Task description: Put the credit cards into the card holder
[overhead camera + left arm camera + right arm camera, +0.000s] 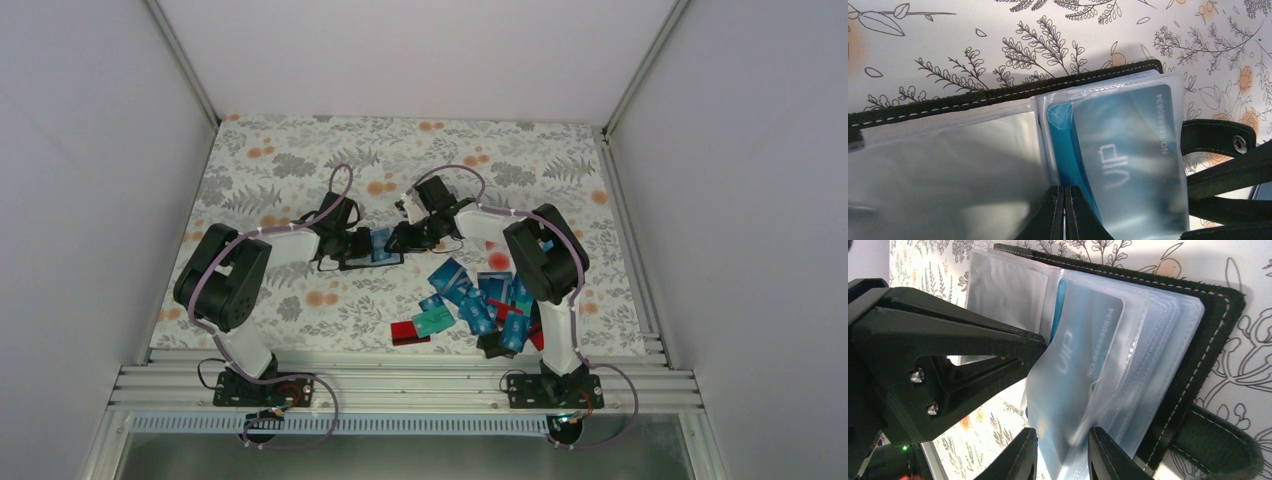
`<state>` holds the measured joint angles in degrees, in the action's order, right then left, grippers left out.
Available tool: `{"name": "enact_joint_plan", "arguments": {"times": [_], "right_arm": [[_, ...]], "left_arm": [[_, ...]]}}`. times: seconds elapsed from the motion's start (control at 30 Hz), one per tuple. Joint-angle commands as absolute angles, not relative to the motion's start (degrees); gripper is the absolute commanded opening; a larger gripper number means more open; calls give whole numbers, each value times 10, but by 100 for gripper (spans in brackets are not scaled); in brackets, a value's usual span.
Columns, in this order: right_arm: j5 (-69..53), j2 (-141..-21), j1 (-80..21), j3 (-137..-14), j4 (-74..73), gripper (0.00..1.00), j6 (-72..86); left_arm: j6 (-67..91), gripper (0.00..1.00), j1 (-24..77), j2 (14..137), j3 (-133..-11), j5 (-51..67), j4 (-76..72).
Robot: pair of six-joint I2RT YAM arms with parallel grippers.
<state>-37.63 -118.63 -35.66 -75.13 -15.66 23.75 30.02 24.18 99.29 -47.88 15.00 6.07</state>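
My left gripper (1064,194) is shut tight, with nothing between its fingers. Its tips press down on the middle fold of the holder (938,102), right where the clear pockets meet.

My right gripper (1064,434) is only a little way apart. Its fingers are around the near end of a blue card (1083,350) (the one with VIP on it). The card sits in a clear pocket on the right half of the holder and looks a bit foggy through the plastic. I cannot tell if it is all the way in.

The holder lies open on the flowery cloth (300,170). Its edge is black with white stitches, and the pockets on its left half look shiny and grey. A black strap (1210,137) with a small metal snap sticks out past the right side and rests on the cloth.

From above, my two grippers meet over the holder near the middle of the table, one from each side.

The other cards (470,295) lie in a messy heap close to my right arm, well apart from the holder. Most are blue and some lie on top of each other. A red card (404,333) and a teal card (433,321) sit at the left edge of the heap.
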Motion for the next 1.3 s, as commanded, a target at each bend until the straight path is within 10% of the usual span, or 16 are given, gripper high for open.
{"name": "enact_joint_plan", "arguments": {"times": [0.0, 1.27], "right_arm": [[-390, -1160, -374, -763, -144, 27, 229], [-388, -1267, -453, -909, -193, 29, 231]], "left_arm": [[299, 2, 254, 1024, -472, 145, 78], [387, 2, 210, 671, -332, -16, 199]]}}
